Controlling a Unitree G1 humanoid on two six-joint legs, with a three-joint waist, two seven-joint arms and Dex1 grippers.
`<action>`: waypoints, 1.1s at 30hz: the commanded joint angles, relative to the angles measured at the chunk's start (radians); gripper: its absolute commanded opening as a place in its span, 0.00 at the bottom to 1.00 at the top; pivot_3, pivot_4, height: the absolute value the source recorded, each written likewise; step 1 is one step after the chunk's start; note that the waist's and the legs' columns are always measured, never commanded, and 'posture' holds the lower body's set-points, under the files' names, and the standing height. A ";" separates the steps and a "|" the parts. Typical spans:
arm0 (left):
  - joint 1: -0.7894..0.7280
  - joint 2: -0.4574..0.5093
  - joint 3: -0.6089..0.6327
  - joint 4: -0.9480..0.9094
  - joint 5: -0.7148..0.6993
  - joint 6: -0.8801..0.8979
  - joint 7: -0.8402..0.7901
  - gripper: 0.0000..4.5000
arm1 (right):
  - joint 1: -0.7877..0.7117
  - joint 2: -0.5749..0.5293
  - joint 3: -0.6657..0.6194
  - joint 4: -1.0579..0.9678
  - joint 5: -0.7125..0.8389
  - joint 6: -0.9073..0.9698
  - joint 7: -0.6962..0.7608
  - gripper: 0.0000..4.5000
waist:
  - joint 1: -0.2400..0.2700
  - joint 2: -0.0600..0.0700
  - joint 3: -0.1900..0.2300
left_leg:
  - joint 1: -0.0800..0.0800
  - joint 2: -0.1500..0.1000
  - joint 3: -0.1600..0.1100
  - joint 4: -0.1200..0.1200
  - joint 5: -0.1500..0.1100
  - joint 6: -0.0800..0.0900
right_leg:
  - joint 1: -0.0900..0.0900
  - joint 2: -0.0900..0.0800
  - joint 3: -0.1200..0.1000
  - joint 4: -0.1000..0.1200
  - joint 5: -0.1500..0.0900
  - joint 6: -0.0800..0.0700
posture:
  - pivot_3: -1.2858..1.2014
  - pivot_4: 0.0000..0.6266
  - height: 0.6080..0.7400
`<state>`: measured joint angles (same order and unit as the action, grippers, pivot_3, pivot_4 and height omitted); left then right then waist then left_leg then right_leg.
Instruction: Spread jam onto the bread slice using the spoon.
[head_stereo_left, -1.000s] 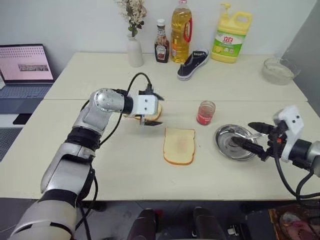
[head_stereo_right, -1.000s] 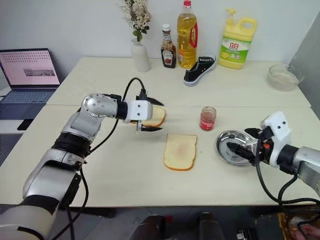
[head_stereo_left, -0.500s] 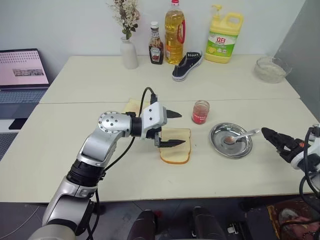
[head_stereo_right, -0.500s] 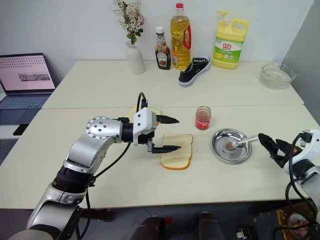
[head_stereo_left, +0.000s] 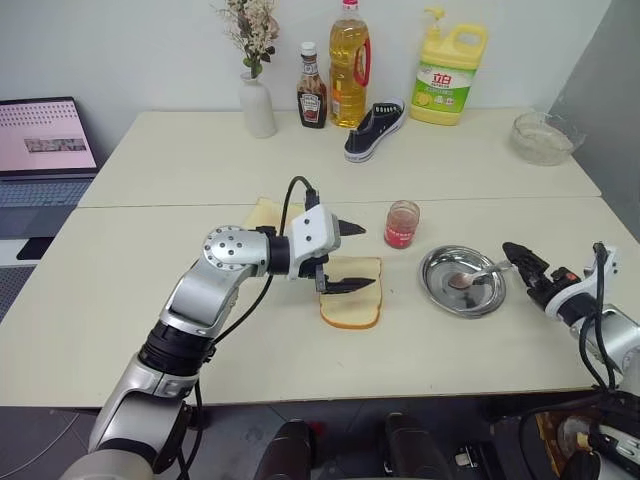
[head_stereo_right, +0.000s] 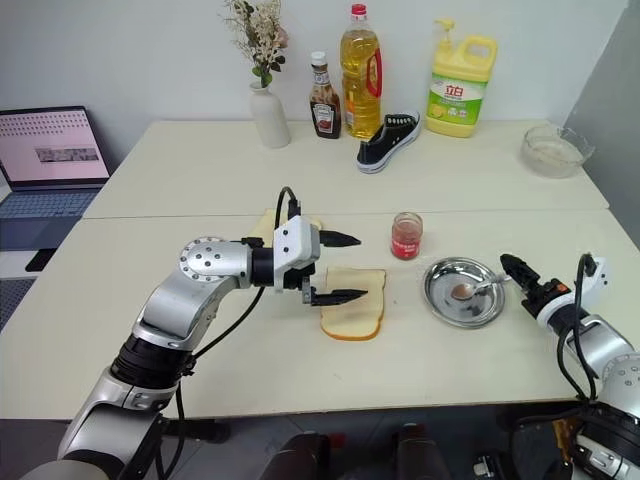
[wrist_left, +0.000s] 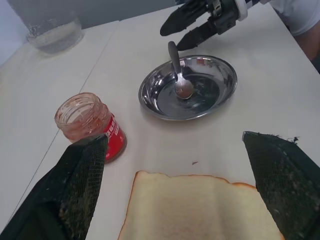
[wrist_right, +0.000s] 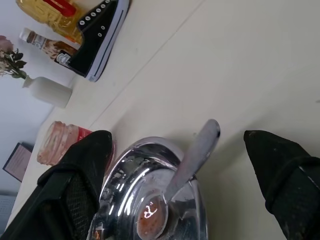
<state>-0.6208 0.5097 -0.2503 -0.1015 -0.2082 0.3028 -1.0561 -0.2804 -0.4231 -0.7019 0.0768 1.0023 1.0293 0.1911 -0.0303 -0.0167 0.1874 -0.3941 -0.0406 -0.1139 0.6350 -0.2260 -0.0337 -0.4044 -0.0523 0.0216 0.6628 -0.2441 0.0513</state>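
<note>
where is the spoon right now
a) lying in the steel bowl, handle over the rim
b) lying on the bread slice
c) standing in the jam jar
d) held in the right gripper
a: the spoon lies with its head in the steel bowl and its handle over the rim, toward the open right gripper, which is not closed on it.

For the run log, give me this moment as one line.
left gripper: open, over bread slice | right gripper: open, near spoon handle | spoon: in steel bowl | jam jar: untouched
</note>
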 joint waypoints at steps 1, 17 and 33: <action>0.002 0.006 0.009 -0.055 0.000 0.007 0.014 1.00 | -0.036 -0.014 0.007 0.029 -0.001 -0.036 0.018 1.00 | 0.000 0.000 0.000 | 0.000 0.000 0.000 0.000 0.000 0.000 | 0.000 0.000 0.000 0.000 0.000 0.000 | 0.52 0.24 1.00; -0.013 0.011 0.008 -0.060 0.001 0.015 0.017 1.00 | -0.091 -0.019 0.031 0.130 -0.025 -0.079 0.048 0.87 | -0.001 0.000 0.000 | 0.000 0.000 0.001 0.000 0.000 0.000 | 0.000 0.000 0.000 0.000 0.000 0.000 | 0.52 0.24 1.00; -0.038 0.002 0.006 -0.020 0.017 -0.015 0.013 1.00 | -0.076 -0.012 0.031 0.058 0.015 -0.081 0.053 0.01 | -0.001 0.000 0.000 | 0.000 0.000 0.001 0.000 0.000 0.000 | 0.000 0.000 0.001 0.000 -0.001 0.001 | 0.52 0.24 1.00</action>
<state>-0.6373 0.5104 -0.2520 -0.1077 -0.1911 0.3035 -1.0404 -0.3601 -0.4246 -0.6593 0.1896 0.9974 0.9484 0.2450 -0.0315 -0.0164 0.1872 -0.3937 -0.0407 -0.1129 0.6346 -0.2260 -0.0337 -0.4045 -0.0522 0.0225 0.6624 -0.2448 0.0526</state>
